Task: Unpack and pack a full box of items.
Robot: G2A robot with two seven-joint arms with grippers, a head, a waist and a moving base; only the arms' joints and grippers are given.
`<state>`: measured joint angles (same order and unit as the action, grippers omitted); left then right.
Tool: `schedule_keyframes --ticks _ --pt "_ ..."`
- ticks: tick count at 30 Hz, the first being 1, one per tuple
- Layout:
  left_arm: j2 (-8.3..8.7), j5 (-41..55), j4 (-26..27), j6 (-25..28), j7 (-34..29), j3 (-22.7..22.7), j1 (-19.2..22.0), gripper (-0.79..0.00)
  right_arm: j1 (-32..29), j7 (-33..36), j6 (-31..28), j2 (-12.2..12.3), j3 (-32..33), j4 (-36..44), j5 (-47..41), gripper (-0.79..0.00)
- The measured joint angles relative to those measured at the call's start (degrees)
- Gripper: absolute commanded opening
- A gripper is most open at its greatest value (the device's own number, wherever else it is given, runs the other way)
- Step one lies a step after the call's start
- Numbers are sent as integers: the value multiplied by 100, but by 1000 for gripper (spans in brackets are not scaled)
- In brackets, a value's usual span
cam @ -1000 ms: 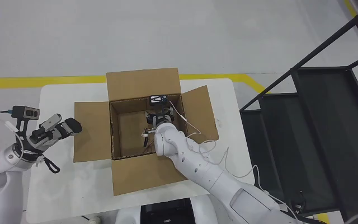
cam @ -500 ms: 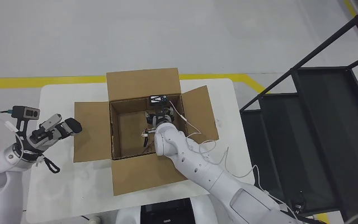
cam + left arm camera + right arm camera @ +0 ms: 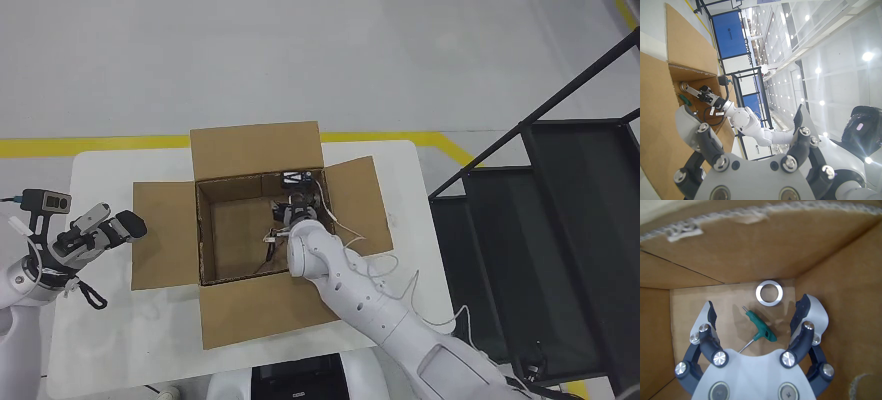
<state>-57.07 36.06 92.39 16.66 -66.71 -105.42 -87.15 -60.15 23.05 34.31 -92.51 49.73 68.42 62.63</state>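
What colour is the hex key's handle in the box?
The handle is green; best seen in the right wrist view.

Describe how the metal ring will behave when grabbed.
The metal ring looks solid and thick-walled, so probably rigid and heavy for its size. Its smooth, shiny faces may slip when gripped. Lying flat on the box floor, it shouldn't roll unless tipped on edge.

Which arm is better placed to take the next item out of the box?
Right. The right gripper, open, hangs inside the cardboard box, above the green T-handle hex key and metal ring. The left gripper sits outside, beside the box's side flap.
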Motion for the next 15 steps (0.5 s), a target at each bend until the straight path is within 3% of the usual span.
schedule_keyframes --ticks 1,2,3,5,8,11,15 --pt "0 0 0 0 0 0 0 0 -27 25 11 8 34 30 20 -286" --pt "0 0 0 0 0 0 0 0 -62 51 28 14 76 71 26 -409" --pt "0 0 0 0 0 0 0 0 -84 64 41 16 108 101 15 -453" --pt "0 0 0 0 0 0 0 0 -123 47 82 14 164 153 0 -499" --pt "0 0 0 0 0 0 0 0 -156 -46 192 -7 208 202 -20 -508" --pt "0 0 0 0 0 0 0 0 -170 -185 404 -50 191 229 -20 -582" --pt "0 0 0 0 0 0 0 0 -150 -383 766 -137 74 141 19 -606"
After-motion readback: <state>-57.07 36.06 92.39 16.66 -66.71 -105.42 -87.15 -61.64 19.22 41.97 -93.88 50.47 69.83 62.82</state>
